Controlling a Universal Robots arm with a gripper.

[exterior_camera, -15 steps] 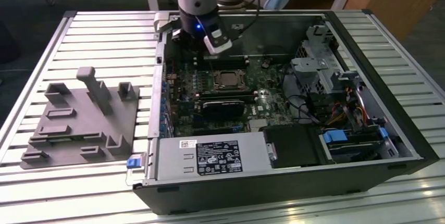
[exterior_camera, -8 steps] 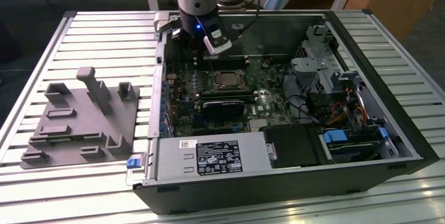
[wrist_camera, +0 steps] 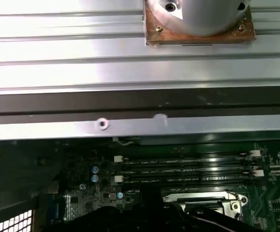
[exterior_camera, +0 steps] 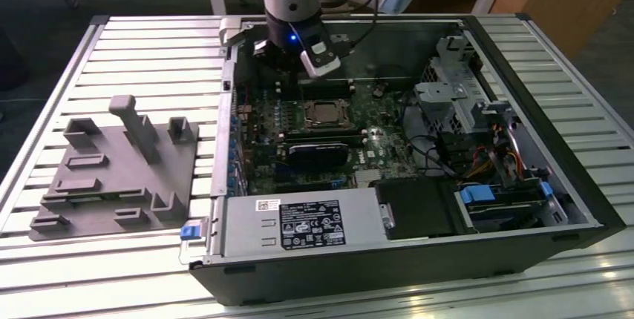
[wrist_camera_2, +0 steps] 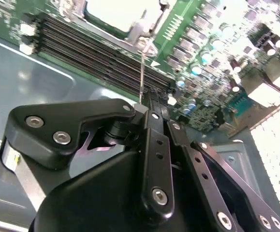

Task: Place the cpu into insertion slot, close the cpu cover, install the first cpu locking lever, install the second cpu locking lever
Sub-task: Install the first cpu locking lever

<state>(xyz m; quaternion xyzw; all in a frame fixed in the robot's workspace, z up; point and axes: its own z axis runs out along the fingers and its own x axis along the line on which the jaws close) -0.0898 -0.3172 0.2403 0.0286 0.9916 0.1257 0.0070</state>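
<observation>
The pale silvery square cpu (wrist_camera_2: 113, 10) sits in the black-and-metal square insertion slot (exterior_camera: 322, 113) on the green motherboard (wrist_camera_2: 177, 21). The thin grey metal cpu cover (wrist_camera_2: 140, 30) lies flat around it. Above the motherboard's black memory slots (wrist_camera_2: 96, 55), the black jaws are drawn together, and a thin wire locking lever (wrist_camera_2: 141, 72) reaches their tips.

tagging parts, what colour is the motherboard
Green; the motherboard shows best in the second wrist view.

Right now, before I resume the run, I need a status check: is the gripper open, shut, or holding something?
The gripper is shut, holding nothing.
</observation>
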